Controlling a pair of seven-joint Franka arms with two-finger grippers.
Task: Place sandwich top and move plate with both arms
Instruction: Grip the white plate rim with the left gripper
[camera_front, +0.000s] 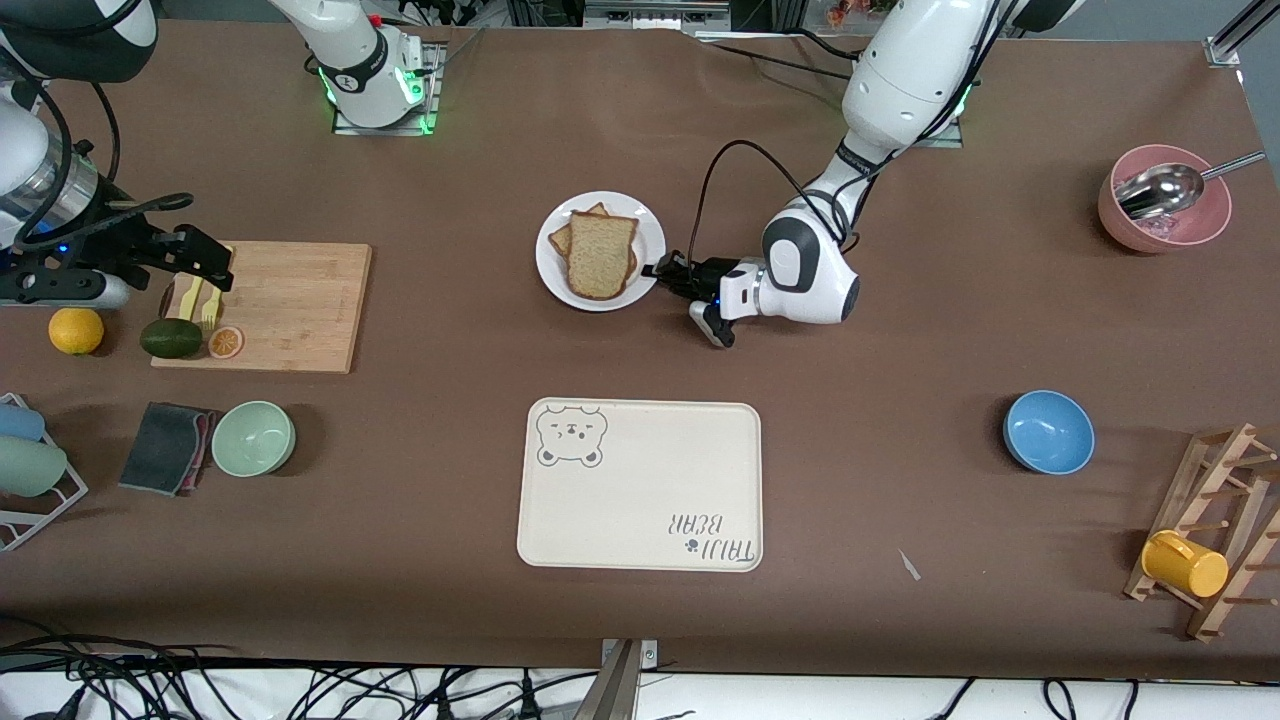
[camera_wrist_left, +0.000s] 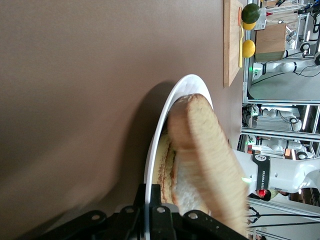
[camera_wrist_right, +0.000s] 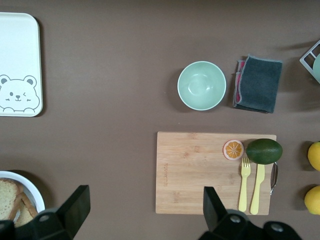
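On plate (camera_front: 548, 262), sandwich top (camera_front: 597, 255), stacked bread

Glossy white plate (camera_front: 548, 262), wooden cutting board (camera_front: 300, 300)

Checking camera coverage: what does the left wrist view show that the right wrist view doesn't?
Only the left wrist view: the left gripper, shut on the plate's rim, and the sandwich top seen edge-on over the layer beneath it.

Only the right wrist view: the bear tray, green bowl, grey cloth, and the right gripper's open fingers over bare table.

Both: the plate with bread, the cutting board, the avocado and the yellow fruit.
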